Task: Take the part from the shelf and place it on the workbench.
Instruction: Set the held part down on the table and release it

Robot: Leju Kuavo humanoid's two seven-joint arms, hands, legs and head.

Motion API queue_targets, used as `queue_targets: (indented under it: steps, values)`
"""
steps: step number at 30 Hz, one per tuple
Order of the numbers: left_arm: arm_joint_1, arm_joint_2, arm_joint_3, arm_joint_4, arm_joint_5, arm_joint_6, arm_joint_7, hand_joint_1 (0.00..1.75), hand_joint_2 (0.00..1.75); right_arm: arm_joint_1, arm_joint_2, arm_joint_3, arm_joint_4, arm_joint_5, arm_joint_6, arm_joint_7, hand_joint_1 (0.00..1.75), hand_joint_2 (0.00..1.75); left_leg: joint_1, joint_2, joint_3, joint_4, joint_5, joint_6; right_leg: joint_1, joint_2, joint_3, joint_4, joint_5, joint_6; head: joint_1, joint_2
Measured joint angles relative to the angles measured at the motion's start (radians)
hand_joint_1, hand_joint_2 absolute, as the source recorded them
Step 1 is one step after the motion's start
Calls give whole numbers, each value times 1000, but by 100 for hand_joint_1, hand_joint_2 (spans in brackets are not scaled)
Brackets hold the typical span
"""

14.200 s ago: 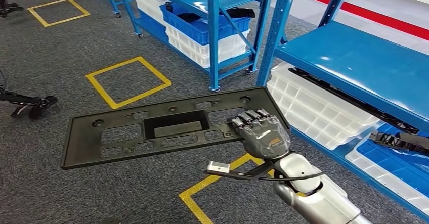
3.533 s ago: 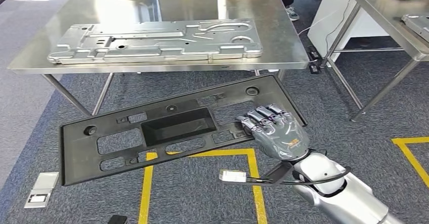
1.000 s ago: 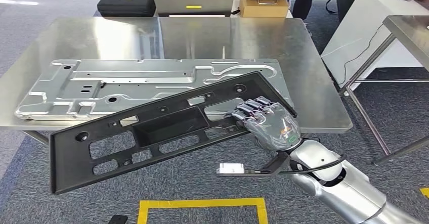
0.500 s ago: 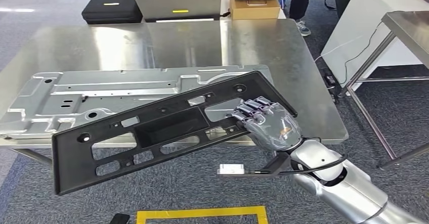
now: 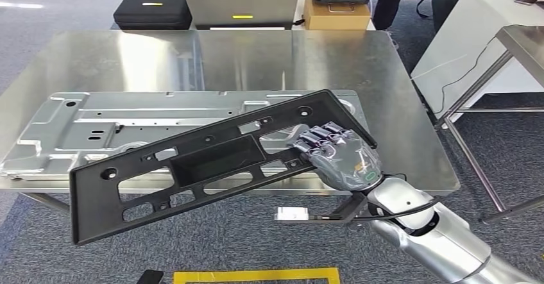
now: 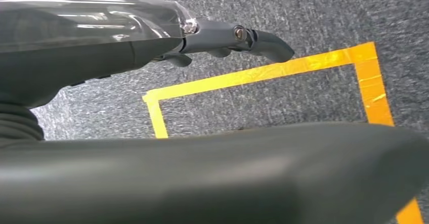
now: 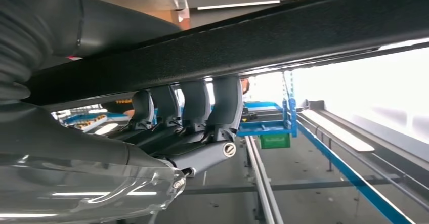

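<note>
The part is a long black plastic panel (image 5: 192, 162) with a sunken rectangular pocket and several cut-outs. My right hand (image 5: 337, 156) grips its right end, fingers curled over the top face, and holds it tilted in the air, left end lower. The panel's far edge hangs over the near edge of the steel workbench (image 5: 256, 59). In the right wrist view the dark fingers (image 7: 195, 105) wrap around the panel's edge (image 7: 253, 37). My left hand (image 6: 217, 37) hangs over the carpet, fingers apart, holding nothing.
A large stamped silver metal plate (image 5: 96, 120) lies on the bench's near left half. A laptop (image 5: 240, 8), a black case (image 5: 152, 11) and a cardboard box (image 5: 337, 15) stand behind the bench, where a person sits. A second steel table (image 5: 523, 37) stands at right. Yellow floor tape (image 5: 256, 275) lies below.
The camera has moved from the blue shelves to the workbench, which now sits closer in the picture. The panel stays in my right hand, its far edge now over the bench.
</note>
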Motion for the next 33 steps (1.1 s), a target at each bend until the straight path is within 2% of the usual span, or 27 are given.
queue_targets:
  steps: [1, 2, 3, 4, 5, 6, 9, 14, 18, 20, 26, 33]
  values:
    - [0, 0, 0, 0, 0, -1, -2, 0, 175, -1, 0, 1, 1, 0, 4, 0, 175, 175, 1, -2, 1, 6, -7, -5, -4, 1, 21, -53, 29, 14, 0, 0]
    - [-1, 1, 0, 0, 0, -1, -4, 0, 175, -3, 0, 4, 2, -1, 8, 0, 175, 175, 0, -3, 0, 16, -15, -9, -8, 2, 40, -100, 49, 20, 1, 0]
    - [-1, 2, -1, 0, 0, -1, -4, 0, 175, -3, 0, 7, 4, -2, 12, 0, 175, 175, -4, -5, -2, 24, -21, -12, -9, 4, 50, -125, 54, 12, 2, 0]
    - [-1, 3, -1, 0, 0, -1, -4, 0, 175, -3, 1, 10, 6, -3, 15, -1, 175, 175, -8, -6, -3, 28, -25, -13, -9, 5, 52, -129, 48, 0, 2, 0]
    - [-1, 4, -2, 0, 0, -1, -3, 0, 175, -2, 3, 14, 7, -3, 16, -1, 175, 175, -10, -6, -3, 29, -26, -11, -8, 6, 52, -132, 48, -16, 2, 0]
    - [-1, 3, -2, 0, 0, -1, -2, 0, 175, -2, 5, 17, 8, -3, 17, -1, 175, 175, -11, -6, -1, 26, -25, -11, -7, 7, 53, -131, 46, -24, 2, 0]
    - [-3, 3, -7, 0, -7, -5, 2, 0, 175, -12, 28, 26, 20, -12, 20, 5, 175, 175, -10, -6, 5, 19, -23, -11, -6, 7, 55, -131, 45, -24, 1, 0]
    - [-13, -3, -21, 0, -28, -22, 10, 0, 175, -49, 115, 46, 92, -49, 45, 25, 175, 175, -7, -6, 6, 15, -22, -14, -2, 7, 56, -131, 43, -27, 1, 0]
    - [-28, -12, -41, 0, -52, -45, 8, 0, 175, -107, 205, 59, 201, -62, 65, 51, 175, 175, -5, -6, 6, 15, -22, -28, 0, 7, 56, -130, 42, -29, 1, 0]
    - [-32, -17, -53, 0, -61, -49, 2, 0, 175, -138, 245, 64, 258, -67, 70, 59, 175, 175, -5, -6, 6, 14, -22, -30, 1, 7, 56, -130, 42, -29, 1, 0]
    - [-44, -27, -98, 0, -108, -62, -23, 0, 175, -238, 352, 58, 465, -85, 70, 83, 175, 175, -6, -6, 7, 15, -22, -31, -1, 7, 60, -133, 43, -29, 1, 0]
    - [-59, -37, -148, 0, -144, -79, -22, 0, 175, -356, 460, 28, 779, -31, 4, 143, 175, 175, -7, -6, 7, 16, -22, -31, -1, 7, 61, -135, 45, -29, 1, 0]
